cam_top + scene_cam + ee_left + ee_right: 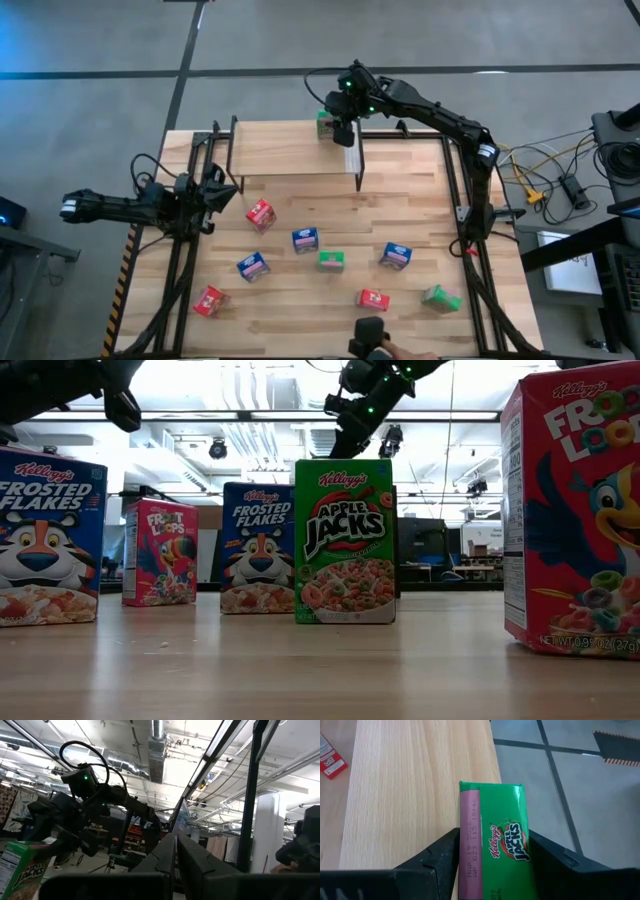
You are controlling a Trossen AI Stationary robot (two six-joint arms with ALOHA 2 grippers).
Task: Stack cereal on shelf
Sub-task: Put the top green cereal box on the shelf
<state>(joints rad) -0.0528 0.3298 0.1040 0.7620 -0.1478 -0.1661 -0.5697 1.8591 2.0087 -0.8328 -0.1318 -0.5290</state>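
Observation:
My right gripper [337, 122] is part open around a green cereal box [495, 840] over the far right corner of the shelf [290, 150], a raised light wooden board on thin black legs. Several more cereal boxes lie on the tabletop nearer the front: red [260, 214], blue [305, 240], green [331, 261] and others. My left gripper [225, 192] waits shut at the table's left side, short of the shelf, and points up into the room [176, 837]. My right gripper has the green box between its two fingers [442, 857], one on each of the two faces beside the face with the pink date strip [470, 845]. The fingers slant down toward the table's left side. Whether the box's underside touches the board is hidden.
A blue box [395, 256], a red one [373, 299] and a green one [440, 297] lie toward the table's right. A blue box [252, 266] and a red one [210, 300] lie at the left front. A dark object [370, 335] sits at the near edge. Black frame rails run along both sides.

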